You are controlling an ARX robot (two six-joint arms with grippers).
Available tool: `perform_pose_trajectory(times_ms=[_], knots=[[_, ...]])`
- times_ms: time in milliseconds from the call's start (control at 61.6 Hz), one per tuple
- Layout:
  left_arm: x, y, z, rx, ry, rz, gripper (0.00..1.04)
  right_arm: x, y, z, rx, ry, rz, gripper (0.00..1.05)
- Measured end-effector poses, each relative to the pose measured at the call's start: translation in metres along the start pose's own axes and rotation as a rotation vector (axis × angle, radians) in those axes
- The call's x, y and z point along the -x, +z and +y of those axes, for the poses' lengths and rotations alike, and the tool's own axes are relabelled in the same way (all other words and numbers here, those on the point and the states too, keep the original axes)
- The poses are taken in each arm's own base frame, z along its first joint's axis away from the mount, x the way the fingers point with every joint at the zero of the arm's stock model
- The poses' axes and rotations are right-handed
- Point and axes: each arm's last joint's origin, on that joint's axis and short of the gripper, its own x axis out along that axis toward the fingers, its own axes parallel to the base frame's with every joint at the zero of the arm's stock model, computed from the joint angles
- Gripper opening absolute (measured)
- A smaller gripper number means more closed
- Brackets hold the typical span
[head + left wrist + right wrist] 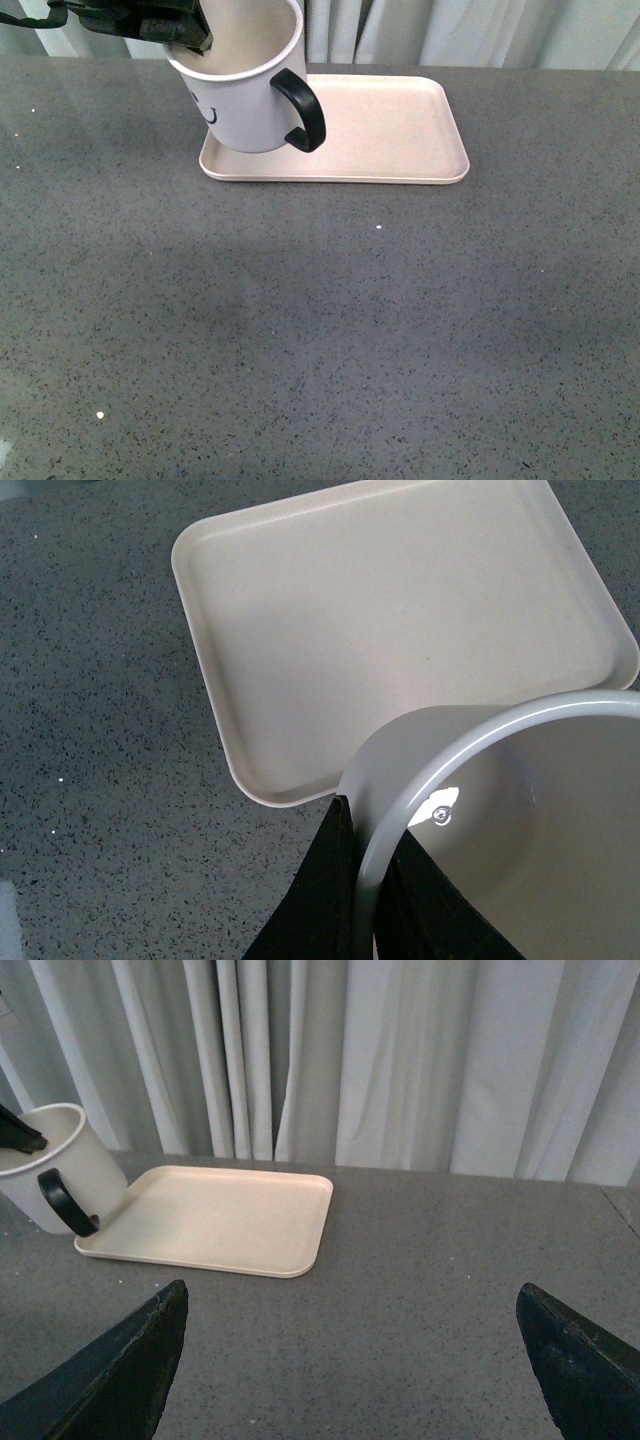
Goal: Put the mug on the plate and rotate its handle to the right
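Note:
The white mug (245,90) hangs tilted over the left end of the pale pink-beige plate (390,130). Its black handle (302,110) points right and toward me. Part of the black face print (207,110) shows on its left side. My left gripper (185,35) is shut on the mug's rim at the left, one finger inside and one outside. In the left wrist view the rim (400,800) sits between the black fingers (320,900) above the plate (400,610). In the right wrist view the mug (60,1165) and plate (215,1218) lie far left, and my right gripper (350,1360) is open and empty.
The grey speckled table (320,330) spreads in front of the plate. Pale curtains (400,1060) hang behind the table's far edge.

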Motion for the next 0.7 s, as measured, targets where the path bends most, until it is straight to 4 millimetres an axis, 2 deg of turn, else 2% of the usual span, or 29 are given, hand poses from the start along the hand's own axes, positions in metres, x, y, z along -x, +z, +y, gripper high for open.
perform_pose_trajectory(times_ms=[146,227,324,633,697], knots=[[0.000,0.000,0.000,-0.001,0.000,0.001,0.02,0.000,0.000,0.000,0.000,0.000,0.000,0.96],[0.000,0.002,-0.001,-0.036,-0.006,0.100,0.02,0.000,0.000,0.000,0.000,0.000,0.000,0.96],[-0.011,0.012,-0.003,-0.050,-0.016,0.165,0.02,0.000,0.000,0.000,0.000,0.000,0.000,0.96],[-0.092,0.062,-0.009,-0.023,-0.029,0.213,0.02,0.000,0.000,0.000,0.000,0.000,0.000,0.96],[-0.104,0.070,-0.009,-0.003,-0.025,0.212,0.02,0.000,0.000,0.000,0.000,0.000,0.000,0.96]])
